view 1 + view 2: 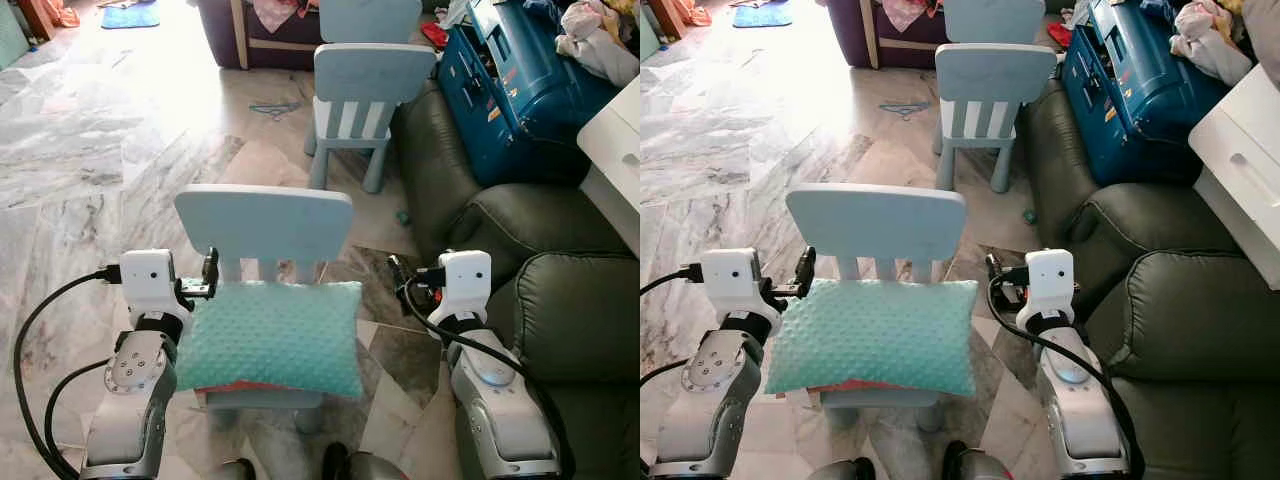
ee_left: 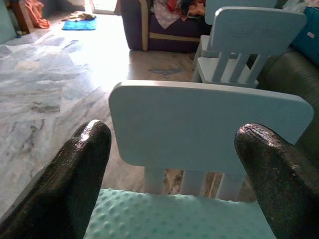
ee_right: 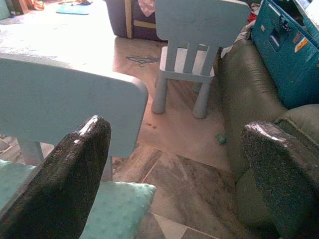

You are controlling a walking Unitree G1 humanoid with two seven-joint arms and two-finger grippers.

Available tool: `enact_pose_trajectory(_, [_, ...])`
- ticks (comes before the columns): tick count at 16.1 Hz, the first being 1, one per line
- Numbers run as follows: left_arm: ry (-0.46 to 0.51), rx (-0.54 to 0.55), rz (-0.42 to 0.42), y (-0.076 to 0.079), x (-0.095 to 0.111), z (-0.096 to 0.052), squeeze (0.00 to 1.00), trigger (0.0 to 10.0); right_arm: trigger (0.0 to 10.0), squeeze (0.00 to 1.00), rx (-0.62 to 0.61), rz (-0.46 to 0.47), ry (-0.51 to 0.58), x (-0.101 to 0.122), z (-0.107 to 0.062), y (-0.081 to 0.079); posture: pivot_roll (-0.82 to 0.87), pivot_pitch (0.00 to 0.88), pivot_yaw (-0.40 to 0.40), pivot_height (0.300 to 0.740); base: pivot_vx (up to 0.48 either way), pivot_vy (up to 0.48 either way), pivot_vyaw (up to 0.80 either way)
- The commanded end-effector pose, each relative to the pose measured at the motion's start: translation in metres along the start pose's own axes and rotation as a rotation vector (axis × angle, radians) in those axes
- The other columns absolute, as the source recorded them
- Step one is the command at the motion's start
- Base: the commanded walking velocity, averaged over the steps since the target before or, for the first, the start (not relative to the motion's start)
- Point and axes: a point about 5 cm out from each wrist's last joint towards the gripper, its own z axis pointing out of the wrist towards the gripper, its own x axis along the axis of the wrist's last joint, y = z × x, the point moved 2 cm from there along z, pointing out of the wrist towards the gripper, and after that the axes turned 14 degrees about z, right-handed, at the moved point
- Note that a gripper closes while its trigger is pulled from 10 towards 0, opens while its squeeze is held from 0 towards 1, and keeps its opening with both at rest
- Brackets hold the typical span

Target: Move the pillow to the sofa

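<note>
My left gripper and right gripper hold their fingers spread wide, empty, flanking the teal pillow lying between them on a pale-blue chair; the green sofa sits just beyond my right forearm.

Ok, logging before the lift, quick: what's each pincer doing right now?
Left pincer: open, empty, at the pillow's left edge.
Right pincer: open, empty, just right of the pillow.

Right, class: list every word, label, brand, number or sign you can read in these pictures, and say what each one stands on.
None can be read.
Stickers on the blue case: too small and blurred to read.
Pillow, chairs, sofa: no text visible.
</note>
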Motion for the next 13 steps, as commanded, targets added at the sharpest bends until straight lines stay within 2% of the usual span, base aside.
enact_pose_trajectory(1, [0.003, -0.012, -0.007, 0.0029, 0.0019, -0.0010, 0.00, 10.0, 10.0, 0.00, -0.006, 0.003, -0.001, 0.0009, -0.0008, 0.0014, 0.00, 0.190, -0.059, 0.740, 0.000, 0.431, 0.00])
enact_pose_trajectory(8, [0.005, -0.028, -0.017, 0.0064, 0.0022, 0.0003, 0.00, 10.0, 10.0, 0.00, -0.006, 0.003, 0.001, 0.0008, 0.0014, 0.0009, 0.00, 0.176, -0.056, 0.740, 0.000, 0.434, 0.00])
enact_pose_trajectory(9, [0.009, -0.025, 0.010, 0.0053, 0.0030, 0.0007, 0.00, 10.0, 10.0, 0.00, -0.006, 0.002, 0.002, 0.0007, 0.0015, 0.0009, 0.00, 0.176, -0.056, 0.740, 0.000, 0.000, 0.00])
enact_pose_trajectory(13, [0.020, -0.046, 0.002, 0.0083, 0.0057, 0.0018, 0.00, 10.0, 10.0, 0.00, -0.006, -0.001, 0.004, 0.0004, 0.0015, 0.0010, 0.00, 0.172, -0.054, 0.740, 0.000, 0.000, 0.00])
